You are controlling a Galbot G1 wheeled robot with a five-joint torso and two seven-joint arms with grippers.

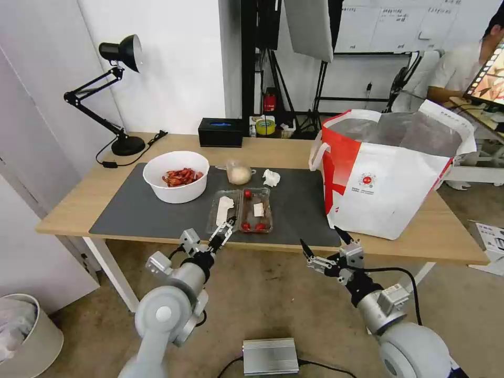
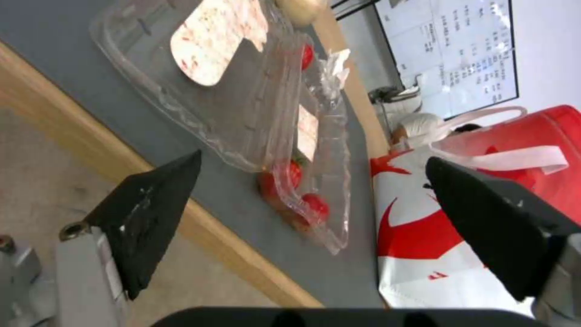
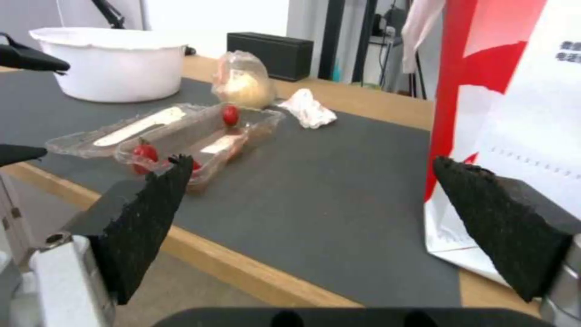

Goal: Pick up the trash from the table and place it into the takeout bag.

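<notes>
On the dark mat (image 1: 136, 215) of the table (image 1: 68, 210) lies the trash: a white bowl (image 1: 176, 176) (image 3: 109, 63) of red shells, a clear cup (image 1: 239, 172) (image 3: 244, 81) with a beige lump, a crumpled tissue (image 1: 271, 177) (image 3: 307, 108), and an opened clear tray (image 1: 240, 210) (image 2: 242, 100) (image 3: 181, 131) with tomatoes. My left gripper (image 1: 227, 227) (image 2: 313, 159) hangs open just before the tray's near edge. My right gripper (image 1: 321, 237) (image 3: 310, 160) is open off the table's front edge, near the takeout bag (image 1: 388, 173) (image 2: 424, 236) (image 3: 520, 91), which stands open at the right.
A black desk lamp (image 1: 118, 89) stands at the back left and a black box (image 1: 220, 132) (image 3: 269, 54) at the back middle. On the floor are a bin (image 1: 21, 336) at the left and a silver unit (image 1: 270, 356) between my arms.
</notes>
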